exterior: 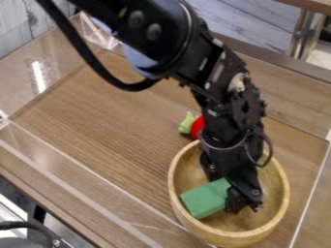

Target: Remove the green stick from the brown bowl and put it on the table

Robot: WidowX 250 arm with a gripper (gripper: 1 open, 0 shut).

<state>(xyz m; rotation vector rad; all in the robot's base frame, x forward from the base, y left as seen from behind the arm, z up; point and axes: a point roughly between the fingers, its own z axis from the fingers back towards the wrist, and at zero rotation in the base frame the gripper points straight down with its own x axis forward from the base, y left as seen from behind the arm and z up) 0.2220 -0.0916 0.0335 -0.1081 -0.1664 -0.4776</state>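
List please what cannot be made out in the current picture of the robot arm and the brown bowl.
Camera view:
- Black gripper: its fingertips, and whether they grip, are unclear; dark parts blend together.
- Green rectangular block: its far end is hidden by the gripper.
- Round light-brown wooden bowl: part of its far rim is behind the arm.
- Red toy: mostly hidden by the arm.

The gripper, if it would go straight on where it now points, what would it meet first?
Most likely the green stick in the brown bowl: the gripper points down at its end. Depth is unclear from this one view.
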